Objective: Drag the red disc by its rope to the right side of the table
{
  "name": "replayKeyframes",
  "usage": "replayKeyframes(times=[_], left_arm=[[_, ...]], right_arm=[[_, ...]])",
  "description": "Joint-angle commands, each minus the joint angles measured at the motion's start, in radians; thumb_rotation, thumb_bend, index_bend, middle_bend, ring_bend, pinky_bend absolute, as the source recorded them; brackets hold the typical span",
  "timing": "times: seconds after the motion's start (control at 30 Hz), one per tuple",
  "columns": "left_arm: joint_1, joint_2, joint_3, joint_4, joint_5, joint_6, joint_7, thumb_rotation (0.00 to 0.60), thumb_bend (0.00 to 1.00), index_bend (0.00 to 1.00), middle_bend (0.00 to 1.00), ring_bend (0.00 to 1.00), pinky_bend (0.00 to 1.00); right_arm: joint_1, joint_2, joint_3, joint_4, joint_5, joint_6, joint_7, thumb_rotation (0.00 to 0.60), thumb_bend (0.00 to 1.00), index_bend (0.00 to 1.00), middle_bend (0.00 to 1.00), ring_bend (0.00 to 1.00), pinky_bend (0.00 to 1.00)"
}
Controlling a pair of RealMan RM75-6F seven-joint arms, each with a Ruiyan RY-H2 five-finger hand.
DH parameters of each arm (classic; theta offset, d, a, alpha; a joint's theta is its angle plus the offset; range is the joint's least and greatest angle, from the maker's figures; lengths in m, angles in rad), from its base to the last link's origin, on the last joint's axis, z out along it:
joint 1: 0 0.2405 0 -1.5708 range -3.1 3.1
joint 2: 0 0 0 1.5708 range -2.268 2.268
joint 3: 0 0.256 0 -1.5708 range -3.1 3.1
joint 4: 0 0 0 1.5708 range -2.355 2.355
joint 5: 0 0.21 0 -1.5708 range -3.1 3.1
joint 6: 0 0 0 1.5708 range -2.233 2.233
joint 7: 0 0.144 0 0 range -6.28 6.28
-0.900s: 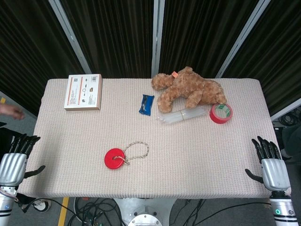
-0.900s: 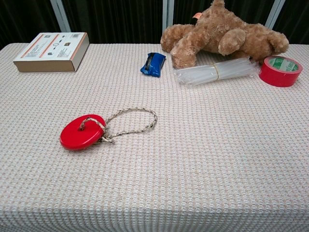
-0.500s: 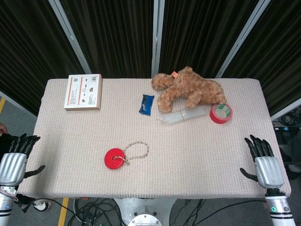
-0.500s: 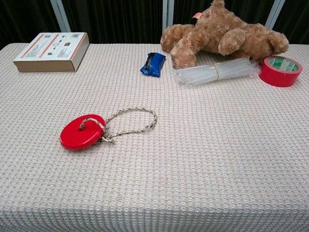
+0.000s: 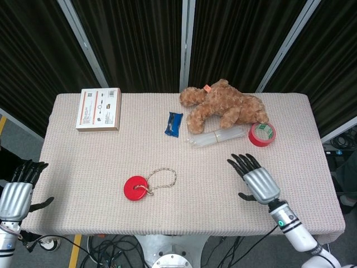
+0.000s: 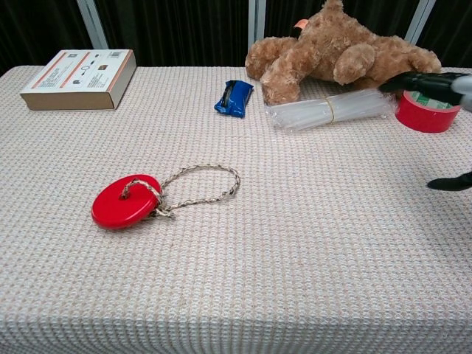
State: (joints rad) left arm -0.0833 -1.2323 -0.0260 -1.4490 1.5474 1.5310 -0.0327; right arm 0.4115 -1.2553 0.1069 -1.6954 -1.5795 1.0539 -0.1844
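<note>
The red disc (image 5: 135,188) (image 6: 125,200) lies flat on the table's left-front part. Its beige rope (image 5: 163,178) (image 6: 205,182) forms a loop trailing to the disc's right. My right hand (image 5: 254,179) hovers over the table's right-front area with fingers spread, holding nothing, well right of the rope. In the chest view only that hand's fingertips (image 6: 420,80) show at the right edge. My left hand (image 5: 18,190) hangs off the table's left edge, fingers apart and empty.
A brown teddy bear (image 5: 223,106) lies at the back, with a clear plastic bundle (image 5: 216,137) and a red tape roll (image 5: 261,134) in front of it. A blue packet (image 5: 174,123) lies mid-back, a white box (image 5: 99,109) back left.
My right hand has swung from above the table's right edge inward over the table, toward the rope. The disc, the rope and the left hand have not moved.
</note>
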Motion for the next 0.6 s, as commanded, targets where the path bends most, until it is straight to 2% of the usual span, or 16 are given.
replayKeyframes(times=[0.03, 0.27, 0.47, 0.6], left_arm=[[0.003, 0.000, 0.002, 0.004, -0.002, -0.001, 0.000, 0.600, 0.02, 0.16, 0.14, 0.02, 0.12], [0.009, -0.003, 0.002, 0.021, -0.011, 0.001, -0.018, 0.600, 0.02, 0.16, 0.14, 0.02, 0.12], [0.012, -0.002, -0.002, 0.032, -0.013, 0.007, -0.031, 0.600, 0.02, 0.16, 0.14, 0.02, 0.12], [0.014, -0.003, -0.003, 0.040, -0.014, 0.008, -0.039, 0.600, 0.02, 0.16, 0.14, 0.02, 0.12]], right_arm=[[0.121, -0.062, 0.047, -0.040, 0.072, -0.141, -0.089, 0.600, 0.05, 0.00, 0.00, 0.00, 0.00], [0.255, -0.156, 0.079, -0.024, 0.176, -0.280, -0.212, 0.600, 0.09, 0.00, 0.04, 0.00, 0.00], [0.368, -0.178, 0.087, -0.004, 0.284, -0.436, -0.198, 0.600, 0.29, 0.00, 0.05, 0.00, 0.00], [0.411, -0.205, 0.080, 0.022, 0.315, -0.459, -0.203, 0.600, 0.31, 0.00, 0.05, 0.00, 0.00]])
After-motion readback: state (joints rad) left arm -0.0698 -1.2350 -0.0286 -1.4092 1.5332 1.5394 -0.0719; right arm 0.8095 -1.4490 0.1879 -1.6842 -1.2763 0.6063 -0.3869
